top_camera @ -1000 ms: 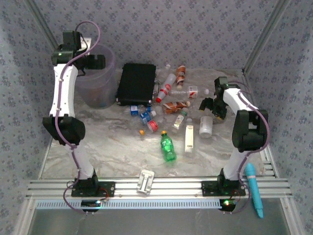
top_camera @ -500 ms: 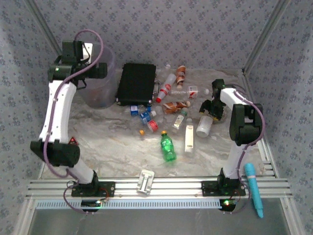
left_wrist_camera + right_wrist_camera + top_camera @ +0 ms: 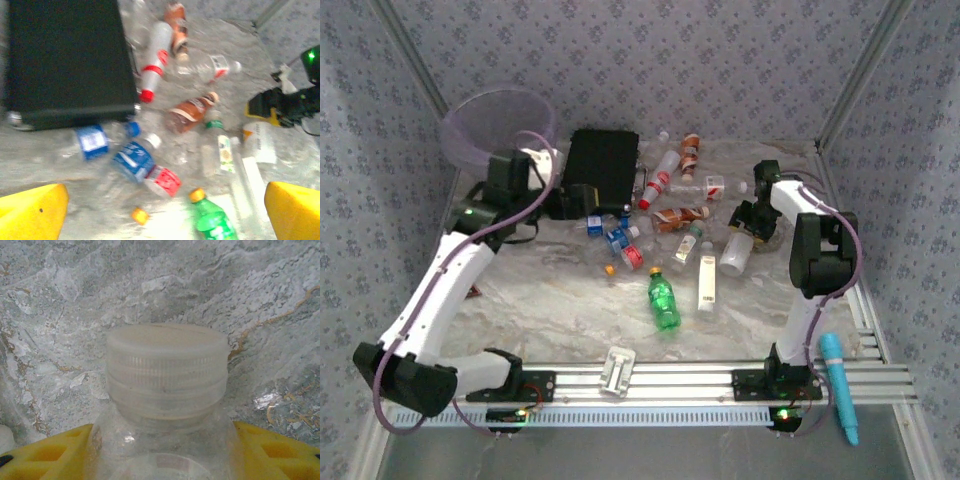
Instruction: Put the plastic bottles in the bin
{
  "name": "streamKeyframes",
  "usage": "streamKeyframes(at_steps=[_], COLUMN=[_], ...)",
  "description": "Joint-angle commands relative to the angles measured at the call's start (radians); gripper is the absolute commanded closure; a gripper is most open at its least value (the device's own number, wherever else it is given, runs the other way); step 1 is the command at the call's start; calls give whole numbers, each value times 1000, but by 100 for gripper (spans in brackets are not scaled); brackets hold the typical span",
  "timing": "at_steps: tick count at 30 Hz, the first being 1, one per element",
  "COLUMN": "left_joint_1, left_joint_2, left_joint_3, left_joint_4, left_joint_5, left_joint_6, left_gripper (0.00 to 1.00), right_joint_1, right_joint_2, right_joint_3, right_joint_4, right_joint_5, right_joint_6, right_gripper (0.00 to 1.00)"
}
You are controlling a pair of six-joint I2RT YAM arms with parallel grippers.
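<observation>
Several plastic bottles lie scattered mid-table: a green one (image 3: 663, 300) (image 3: 212, 221), blue-labelled ones (image 3: 617, 238) (image 3: 132, 159), a brown one (image 3: 680, 215) (image 3: 192, 110) and a white one with a red cap (image 3: 663, 172) (image 3: 152, 60). The lilac bin (image 3: 500, 125) stands at the far left. My left gripper (image 3: 582, 200) (image 3: 162, 217) hangs open above the bottles, beside the black case, and holds nothing. My right gripper (image 3: 750, 222) (image 3: 162, 450) is at the right, shut on a clear bottle with a wide white cap (image 3: 735, 255) (image 3: 167, 365). Its yellow fingers (image 3: 45, 452) press both shoulders of the bottle, which lies on the table.
A flat black case (image 3: 600, 170) (image 3: 65, 55) lies just right of the bin. A small white-grey piece (image 3: 618, 370) sits on the front rail and a teal tool (image 3: 838, 385) on the right rail. Patterned walls close in three sides.
My left arm has swung sideways from over the bin to beside the black case. The right gripper's fingers have narrowed onto the white-capped bottle, which shifted slightly.
</observation>
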Motion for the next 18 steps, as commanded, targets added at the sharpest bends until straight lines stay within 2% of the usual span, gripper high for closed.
streamKeyframes(at_steps=[1, 5, 9, 13, 18], left_joint_1=[-35, -97, -169, -217, -288], left_joint_2=[20, 92, 164, 242, 371], left_joint_3=[-85, -160, -162, -157, -42], left_joint_4=[222, 421, 507, 617, 610], left_joint_5=[145, 241, 256, 294, 326], left_joint_6=[-143, -227, -240, -287, -287], left_gripper=[0, 0, 0, 0, 0], right_joint_1=[-7, -9, -10, 30, 122], right_joint_2=[-69, -149, -235, -298, -350], right_joint_3=[-9, -10, 4, 41, 42], right_joint_4=[-27, -49, -64, -81, 26], right_joint_5=[12, -1, -72, -149, -283], right_joint_6=[5, -15, -39, -56, 3], right_gripper=[42, 43, 45, 48, 48])
